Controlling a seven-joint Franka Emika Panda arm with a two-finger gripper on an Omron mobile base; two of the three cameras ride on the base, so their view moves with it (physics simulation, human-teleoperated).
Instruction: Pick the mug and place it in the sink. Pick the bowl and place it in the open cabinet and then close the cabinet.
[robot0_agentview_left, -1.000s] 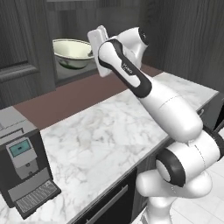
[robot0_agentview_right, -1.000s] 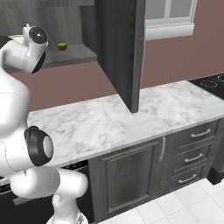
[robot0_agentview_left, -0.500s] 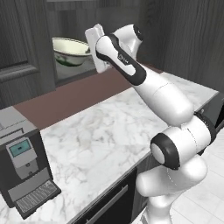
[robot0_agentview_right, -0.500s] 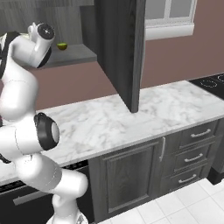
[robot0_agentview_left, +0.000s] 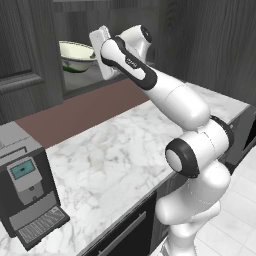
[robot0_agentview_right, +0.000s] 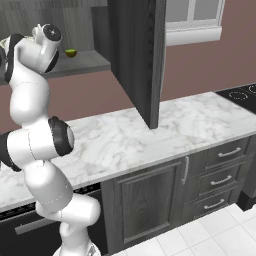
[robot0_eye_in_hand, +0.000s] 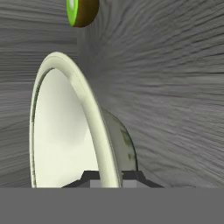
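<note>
The cream-white bowl (robot0_agentview_left: 76, 54) with its dark greenish underside hangs tilted inside the open cabinet (robot0_agentview_left: 82, 82), just above the shelf. My gripper (robot0_agentview_left: 95, 56) is at the bowl's right edge. In the hand view the bowl (robot0_eye_in_hand: 61, 131) stands on edge. Its rim runs down between my gripper (robot0_eye_in_hand: 110, 177), which is shut on the rim. The cabinet's door (robot0_agentview_right: 140, 55) stands wide open over the counter. The mug and the sink are out of view.
A small round green and brown thing (robot0_agentview_right: 71, 52) lies on the cabinet shelf (robot0_agentview_right: 82, 64) beyond the bowl. It also shows in the hand view (robot0_eye_in_hand: 82, 11). A coffee machine (robot0_agentview_left: 27, 195) stands at the marble counter's (robot0_agentview_left: 115, 150) left end. Drawers (robot0_agentview_right: 220, 175) sit below the counter.
My arm has stretched farther into the cabinet, carrying the bowl slightly up and deeper inside. The grip on the rim has stayed shut.
</note>
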